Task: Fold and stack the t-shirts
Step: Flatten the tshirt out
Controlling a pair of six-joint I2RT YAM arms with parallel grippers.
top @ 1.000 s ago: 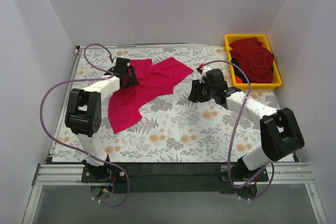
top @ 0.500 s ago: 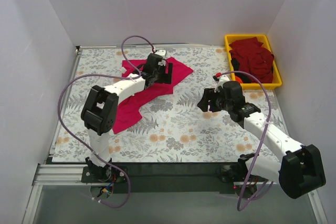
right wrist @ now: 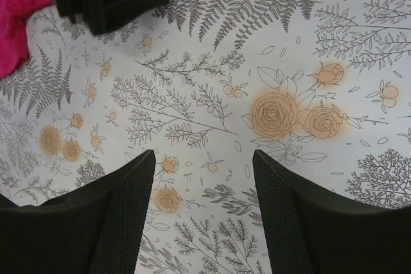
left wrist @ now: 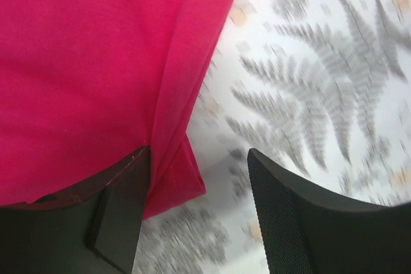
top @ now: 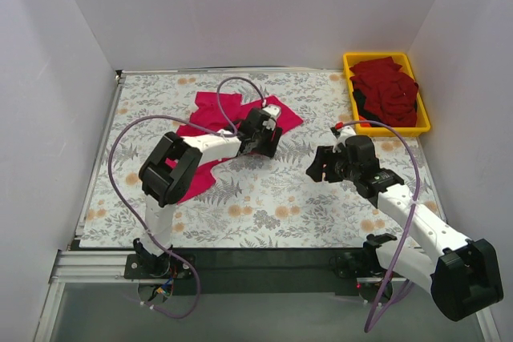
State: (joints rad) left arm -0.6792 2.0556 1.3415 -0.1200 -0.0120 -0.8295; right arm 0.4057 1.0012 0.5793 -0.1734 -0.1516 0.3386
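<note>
T-shirt, magenta-pink (top: 210, 110): lying rumpled and unfolded on the flowered tabletop (top: 272, 198), toward the far left, one corner reaching toward the middle. Judging by the creases, handling as soft, light, limp cloth, slumping wherever unsupported. Best pinching at a hem or corner, where a doubled edge is giving the jaws something to bite.

Darker red t-shirts (top: 389, 90): sitting heaped in the yellow bin (top: 401, 130) at the far right.

Left arm (top: 210, 143): reaching low across the shirt to its right-hand corner, wrist tipping down. Jaws standing parted, the hem (left wrist: 176, 178) lying between them and draping over one finger (left wrist: 119, 222), not clamping it.

Right arm (top: 401, 198): stretching forward over bare tabletop, well apart from the shirt. Jaws standing parted, holding nothing.
</note>
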